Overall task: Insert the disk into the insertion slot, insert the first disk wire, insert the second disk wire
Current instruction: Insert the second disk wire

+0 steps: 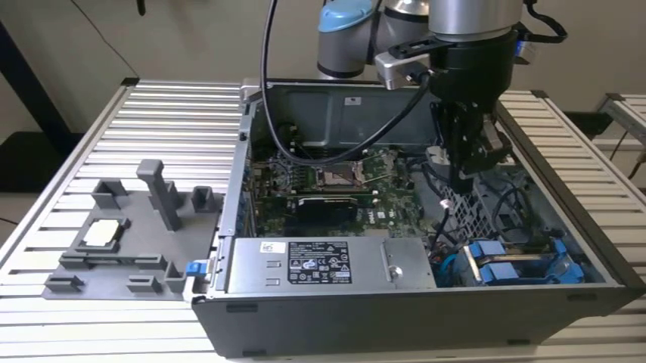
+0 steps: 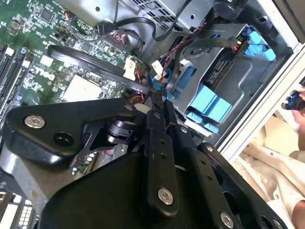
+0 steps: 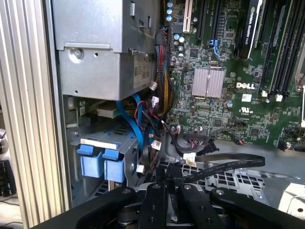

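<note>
My gripper [image 1: 467, 180] reaches down into the open computer case, above the perforated panel on the exterior view's right. In both wrist views its fingers are pressed together on the end of a flat black disk wire [image 3: 228, 162], which loops back over the motherboard [image 2: 81, 59]. The disk's blue carrier [image 1: 501, 271] sits in the insertion slot of the grey drive cage [image 2: 243, 81], at the case's front right corner, a short way from my fingertips [image 2: 159, 100]. The blue tabs [image 3: 102, 164] stick out of the cage, which hides the disk's metal body. A thin blue wire [image 3: 136, 124] hangs beside the cage.
The grey power-supply box [image 1: 313, 265] fills the case's near side, with the motherboard [image 1: 323, 189] behind it. Loose wire bundles [image 3: 159, 71] crowd the space around my gripper. A grey fixture [image 1: 131, 227] stands on the ribbed table [image 1: 172, 113]. A person's sleeve [image 2: 276, 162] shows beyond the case wall.
</note>
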You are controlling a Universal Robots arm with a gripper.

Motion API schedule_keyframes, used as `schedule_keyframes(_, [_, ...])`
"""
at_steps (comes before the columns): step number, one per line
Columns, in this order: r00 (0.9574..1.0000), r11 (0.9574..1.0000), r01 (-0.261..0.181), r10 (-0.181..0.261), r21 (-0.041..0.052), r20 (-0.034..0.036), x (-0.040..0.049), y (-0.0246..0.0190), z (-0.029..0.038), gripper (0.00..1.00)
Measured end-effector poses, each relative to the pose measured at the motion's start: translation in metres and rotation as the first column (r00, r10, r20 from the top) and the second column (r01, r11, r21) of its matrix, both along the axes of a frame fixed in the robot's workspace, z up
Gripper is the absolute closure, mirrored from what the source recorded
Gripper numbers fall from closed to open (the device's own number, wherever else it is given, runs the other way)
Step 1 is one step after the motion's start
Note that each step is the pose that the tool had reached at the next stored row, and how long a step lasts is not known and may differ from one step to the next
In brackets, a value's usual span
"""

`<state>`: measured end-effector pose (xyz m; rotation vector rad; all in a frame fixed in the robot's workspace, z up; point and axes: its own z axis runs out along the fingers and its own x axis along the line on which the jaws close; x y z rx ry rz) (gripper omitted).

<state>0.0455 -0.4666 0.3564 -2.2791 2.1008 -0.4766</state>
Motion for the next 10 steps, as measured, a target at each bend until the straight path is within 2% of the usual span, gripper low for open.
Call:
schedule_keyframes(2, [1.0000, 1.0000, 0.000, 0.000, -0.0001, -0.0018, 0.0009, -0.0027, 0.0000, 0.84])
schedule_keyframes(10, [0.9997, 1.0000, 0.000, 0.000, 0.0000, -0.0264, 0.0123, -0.0222, -0.0002, 0.84])
